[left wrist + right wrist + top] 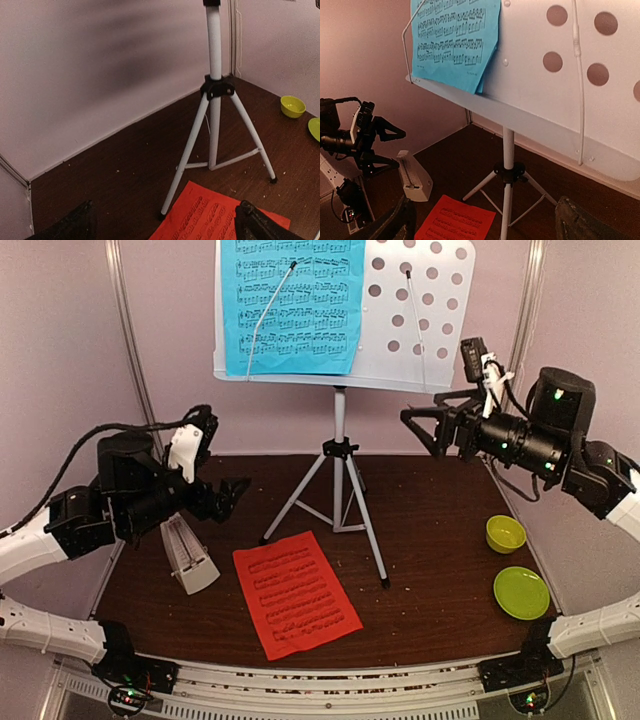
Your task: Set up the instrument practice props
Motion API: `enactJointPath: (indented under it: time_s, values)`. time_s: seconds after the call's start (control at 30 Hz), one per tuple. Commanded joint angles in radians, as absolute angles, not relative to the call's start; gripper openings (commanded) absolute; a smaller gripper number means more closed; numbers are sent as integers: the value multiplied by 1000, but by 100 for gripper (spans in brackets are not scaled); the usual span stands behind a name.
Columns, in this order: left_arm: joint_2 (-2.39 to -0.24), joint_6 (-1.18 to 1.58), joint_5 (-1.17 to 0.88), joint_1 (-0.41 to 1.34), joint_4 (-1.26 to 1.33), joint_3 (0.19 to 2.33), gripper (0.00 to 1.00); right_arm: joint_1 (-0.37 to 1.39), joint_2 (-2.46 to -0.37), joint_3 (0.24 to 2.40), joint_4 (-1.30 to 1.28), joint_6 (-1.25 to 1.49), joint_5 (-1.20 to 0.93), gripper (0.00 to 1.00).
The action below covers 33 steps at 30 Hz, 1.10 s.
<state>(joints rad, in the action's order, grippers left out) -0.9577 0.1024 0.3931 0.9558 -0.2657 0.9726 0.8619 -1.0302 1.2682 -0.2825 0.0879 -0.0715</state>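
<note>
The white perforated music-stand desk (420, 320) stands on its white tripod (340, 480) at the back middle. A blue music sheet (292, 305) rests on its left half under a wire retainer. A red music sheet (295, 592) lies flat on the table in front. The white pyramid metronome (188, 555) stands left of it. My left gripper (232, 495) is open and empty above the table, beside the metronome. My right gripper (422, 428) is open and empty, raised under the desk's right end. The stand's post (214, 45) and the desk (560, 100) also show in the wrist views.
A lime-green bowl (505, 533) and a lime-green plate (521, 592) sit at the right. Pink walls enclose the back and sides. The tripod's legs (190, 150) spread over the middle of the dark brown table (440, 540).
</note>
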Motion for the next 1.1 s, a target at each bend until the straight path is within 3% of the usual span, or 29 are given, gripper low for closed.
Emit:
enactJointPath:
  time_s: [0.0, 0.27, 0.57, 0.8, 1.07]
  values:
    - [-913, 207, 328, 959, -295, 848, 98, 884, -987, 1140, -285, 171, -114, 96]
    - [-980, 306, 158, 968, -298, 708, 97, 929, -954, 1006, -341, 157, -90, 96]
    - [-1094, 262, 244, 1188, -268, 663, 87, 961, -943, 844, -287, 233, -93, 96]
    - [-1301, 241, 355, 1425, -344, 776, 80, 961, -941, 776, -276, 285, -86, 100]
    - [-1575, 269, 424, 1550, -487, 1009, 68, 958, -914, 742, -274, 389, 12, 100]
